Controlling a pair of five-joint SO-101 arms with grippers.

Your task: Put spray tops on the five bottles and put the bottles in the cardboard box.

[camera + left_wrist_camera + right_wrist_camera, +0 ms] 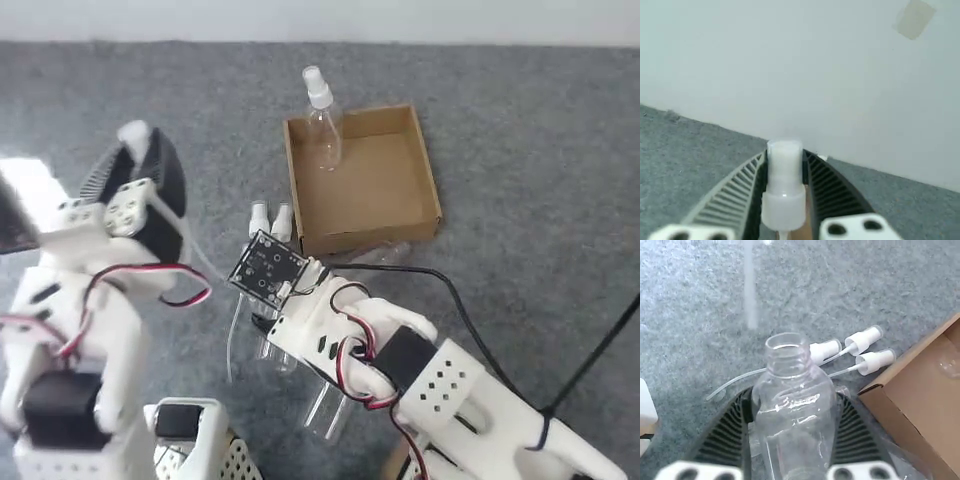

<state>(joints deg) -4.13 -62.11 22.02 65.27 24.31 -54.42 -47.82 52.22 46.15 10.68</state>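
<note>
My left gripper (133, 142) (785, 160) is raised at the left of the table, shut on a white spray top (785, 185) (133, 131). My right gripper (792, 396) (270, 330) is shut on a clear open-necked bottle (792, 405) (275, 355) in front of the cardboard box (425, 190) (920, 410). A capped bottle (322, 125) stands in the box's far left corner. Three loose spray tops (865, 339) (272, 217) lie on the carpet beside the box's near left corner, just beyond the held bottle's neck.
Other clear bottles (330, 410) lie on the grey carpet under the right arm, and one (388, 252) lies along the box's front wall. A thin pale tube (749, 285) crosses above the held bottle. A black cable (480, 330) runs to the right.
</note>
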